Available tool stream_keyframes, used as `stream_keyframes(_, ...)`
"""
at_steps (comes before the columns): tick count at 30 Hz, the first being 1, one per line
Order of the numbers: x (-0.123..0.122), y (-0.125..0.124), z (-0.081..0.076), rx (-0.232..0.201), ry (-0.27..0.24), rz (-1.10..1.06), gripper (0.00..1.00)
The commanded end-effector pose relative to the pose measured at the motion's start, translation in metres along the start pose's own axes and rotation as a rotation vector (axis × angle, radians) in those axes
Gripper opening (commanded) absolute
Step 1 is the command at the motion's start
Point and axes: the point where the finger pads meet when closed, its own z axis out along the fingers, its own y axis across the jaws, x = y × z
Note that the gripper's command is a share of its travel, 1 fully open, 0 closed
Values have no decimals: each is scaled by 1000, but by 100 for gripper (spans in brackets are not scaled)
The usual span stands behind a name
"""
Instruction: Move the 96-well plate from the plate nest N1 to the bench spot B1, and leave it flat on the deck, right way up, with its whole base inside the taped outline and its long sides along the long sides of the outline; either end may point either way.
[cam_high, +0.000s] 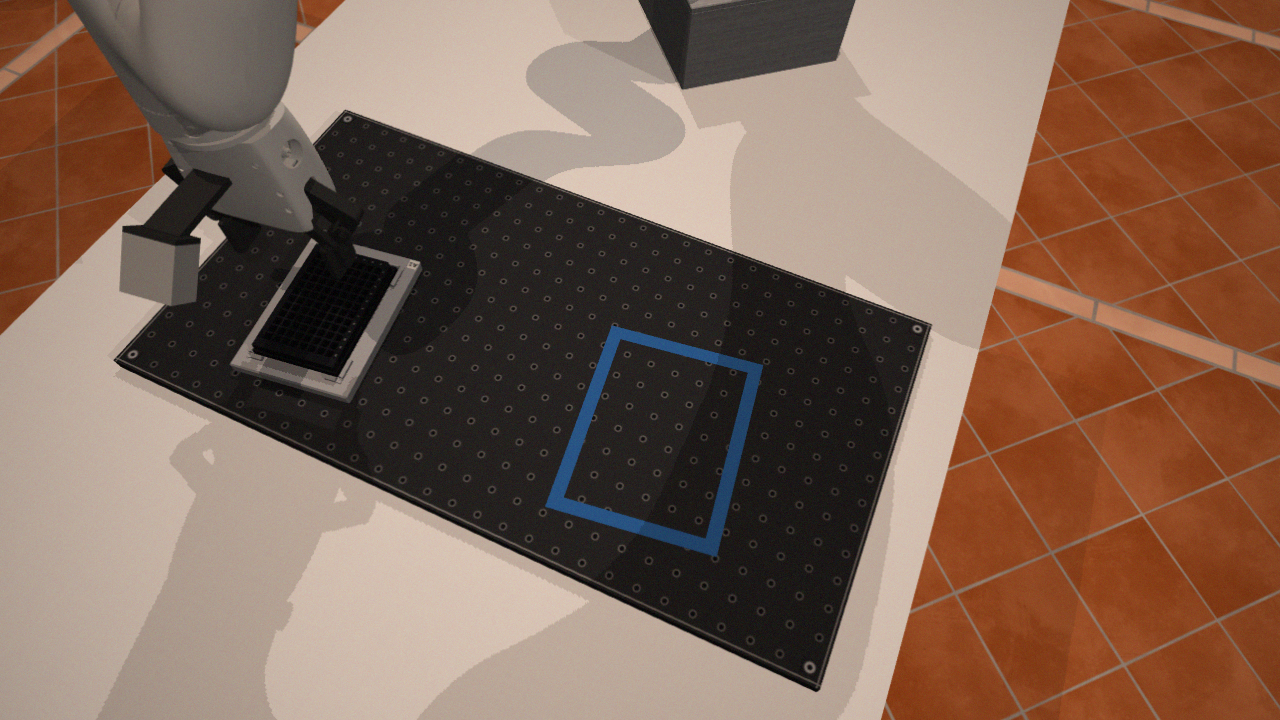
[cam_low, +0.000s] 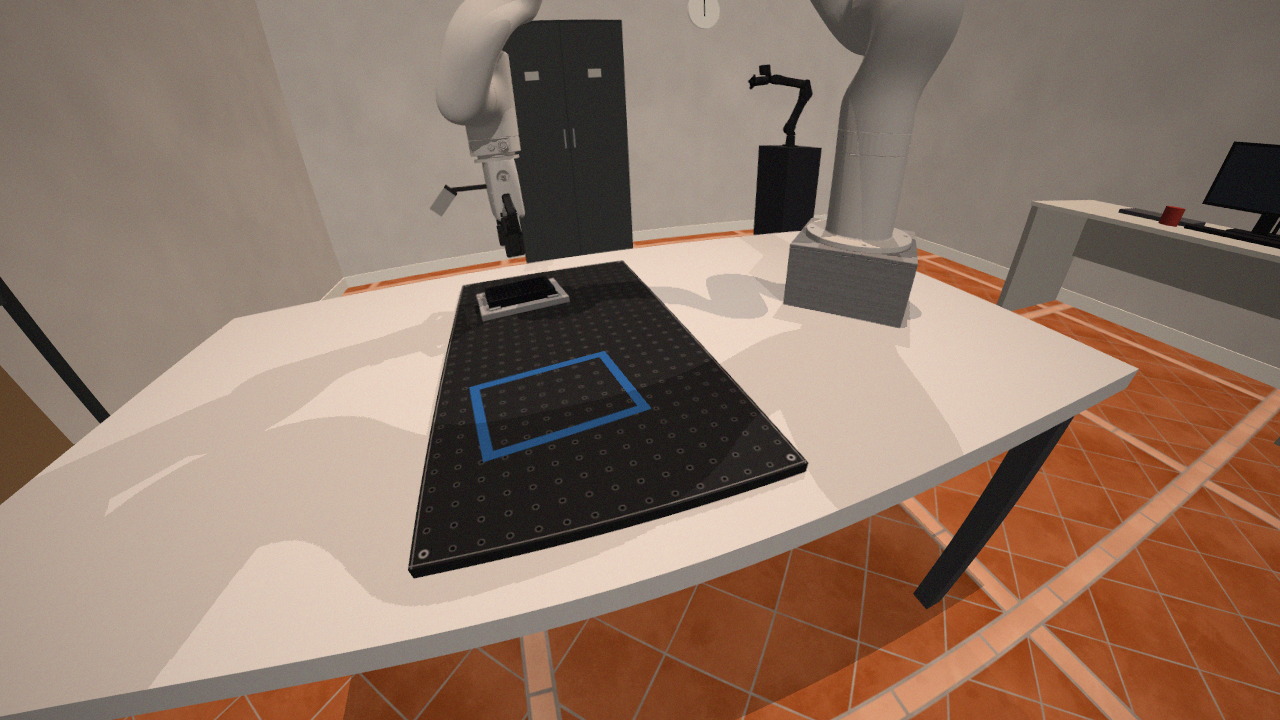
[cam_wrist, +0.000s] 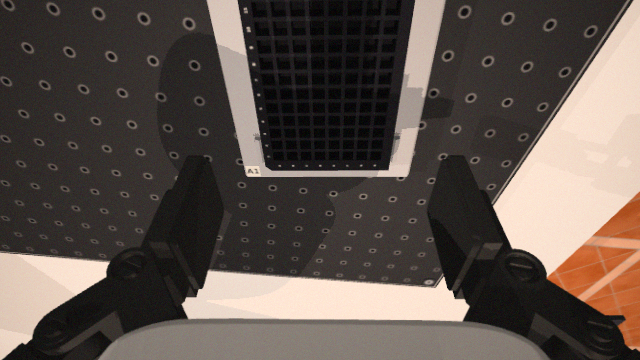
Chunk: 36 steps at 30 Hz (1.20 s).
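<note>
The gripper (cam_high: 268, 234) hangs fully open and empty above the nest's (cam_high: 386, 313) far end. The plate (cam_high: 324, 315) sits flat in that nest. It looks light, rigid and smooth-walled, best pinched across its long sides near the middle. The outline (cam_high: 572, 428) lies well to the right.

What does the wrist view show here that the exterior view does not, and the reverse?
Only wrist: the A1 label at the nest's corner and the wide gap between the open pincer's fingers.
Only exterior: the blue taped outline, with nothing inside it, and the arm's pedestal.
Both: the 96-well plate seated in its nest, and the pincer holding nothing.
</note>
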Motion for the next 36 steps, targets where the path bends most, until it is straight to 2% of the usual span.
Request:
stream_keyframes(1,1,1,-1,-2,2,-4,100)
stream_keyframes(10,1,1,4,-2,2,-4,100)
stream_keyframes(36,1,1,44,-2,2,-4,100)
